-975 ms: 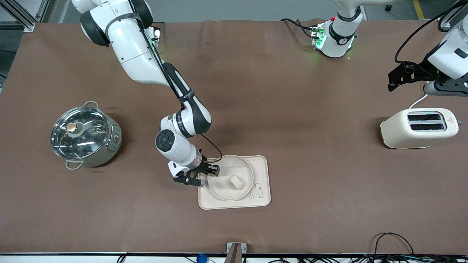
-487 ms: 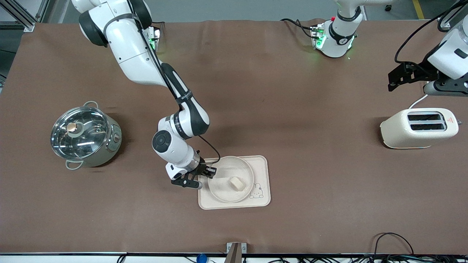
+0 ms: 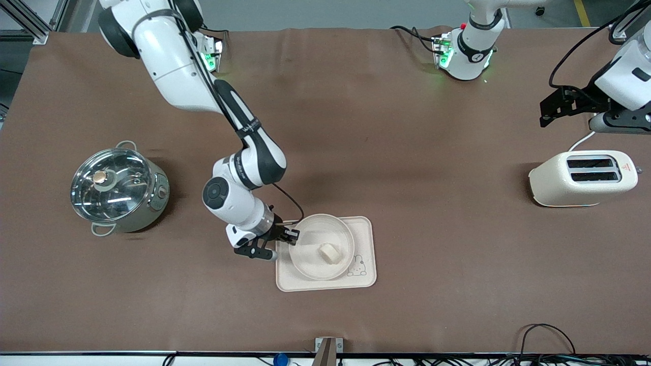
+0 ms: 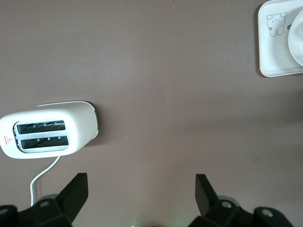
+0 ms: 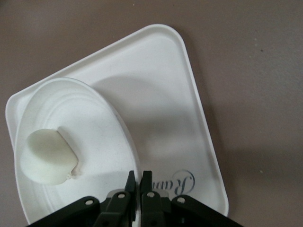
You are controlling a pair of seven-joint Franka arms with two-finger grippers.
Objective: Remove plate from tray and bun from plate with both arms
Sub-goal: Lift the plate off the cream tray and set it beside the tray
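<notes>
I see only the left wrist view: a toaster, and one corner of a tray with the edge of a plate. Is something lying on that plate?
Observer: Yes, the bun lies in the plate, over the tray.
Operator: My left claw waits open over the table by the toaster. Where is the right claw?
Observer: The right claw is shut on the plate's rim, at the side toward the right arm's end of the table.
Operator: Is the plate lying flat on the tray?
Observer: It looks tilted in the right wrist view, with a shadow under it on the tray.
</notes>
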